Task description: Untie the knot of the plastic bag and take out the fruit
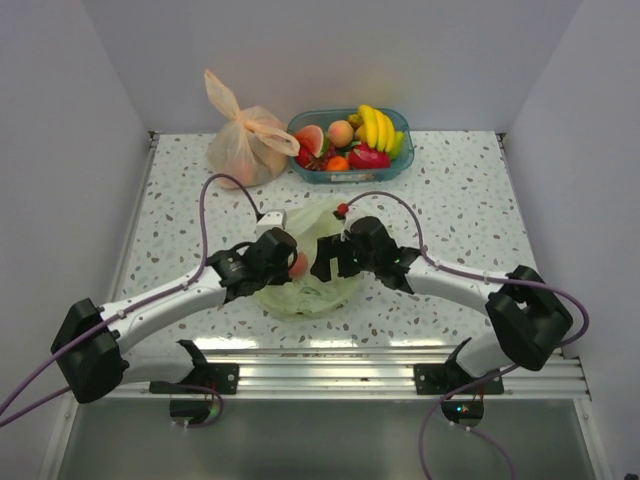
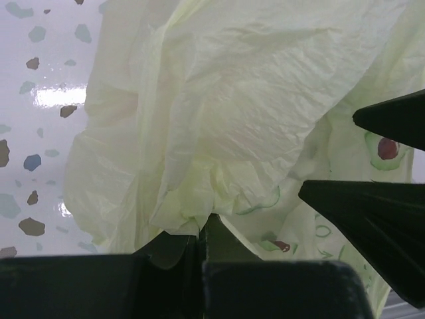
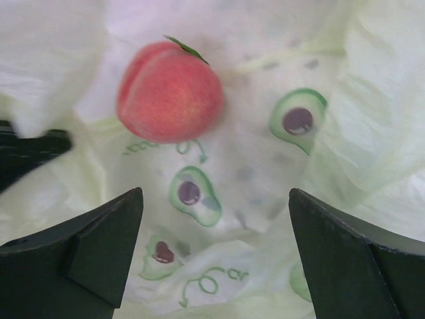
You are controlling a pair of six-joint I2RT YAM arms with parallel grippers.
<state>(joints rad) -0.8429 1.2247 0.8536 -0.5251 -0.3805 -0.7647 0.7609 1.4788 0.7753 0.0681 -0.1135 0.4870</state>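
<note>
Plastic bag (image 1: 305, 298): centre of table (image 1: 450, 200), film spread open, no knot visible; judged untied.
Left gripper (image 2: 202, 229): closed, pinching bag film.
Right gripper (image 3: 214, 196): wide open, empty, above one peach (image 3: 169, 93) resting on the film; removal outstanding.

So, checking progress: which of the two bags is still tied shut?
The peach-orange bag beside the blue basket: its ears stand knotted; the green bag is held open.

plastic bag (image 1: 300, 298): middle hidden overhead | fruit (image 3: 169, 93): blurred, right wrist
</note>
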